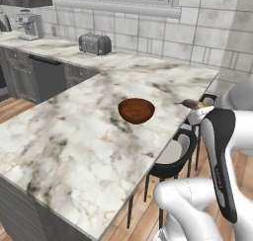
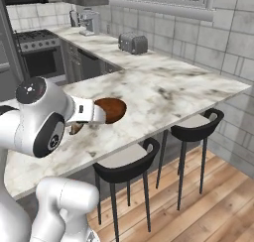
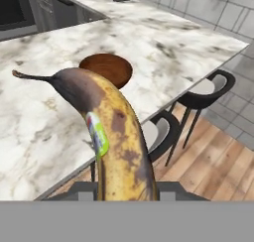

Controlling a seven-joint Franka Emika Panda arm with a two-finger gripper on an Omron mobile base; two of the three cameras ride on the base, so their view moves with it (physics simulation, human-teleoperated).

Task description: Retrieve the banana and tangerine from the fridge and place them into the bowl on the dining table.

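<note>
One banana (image 3: 116, 137), one bowl (image 1: 136, 110), two stools (image 2: 126, 162), one toaster (image 1: 95, 43), perhaps one coffee machine (image 1: 28, 24)

I can't read any text here. The one label I see is a small sticker (image 3: 97, 135) on the banana (image 3: 116, 142) in the hand view, with green, white and red patches; any lettering on it is too blurred to make out, and it may carry none.
</note>
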